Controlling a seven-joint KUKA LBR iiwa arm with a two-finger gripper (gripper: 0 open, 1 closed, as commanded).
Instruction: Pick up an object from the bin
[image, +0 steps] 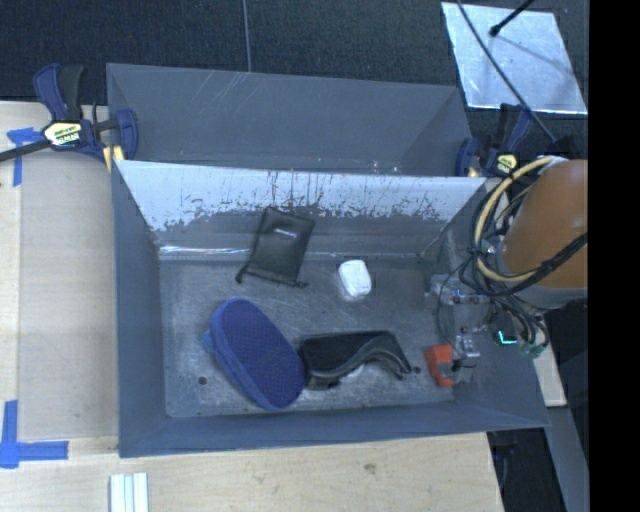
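Grey bin (140, 300), rt side — tool (457, 362) low beside small red obj (438, 358), partly hidden; tool state can't tell.

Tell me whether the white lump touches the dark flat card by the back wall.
Apart. The camera view shows bare bin floor between the white lump and the dark flat card.

Small red thing (438, 360) beside the pincer (458, 371) — kind unclear
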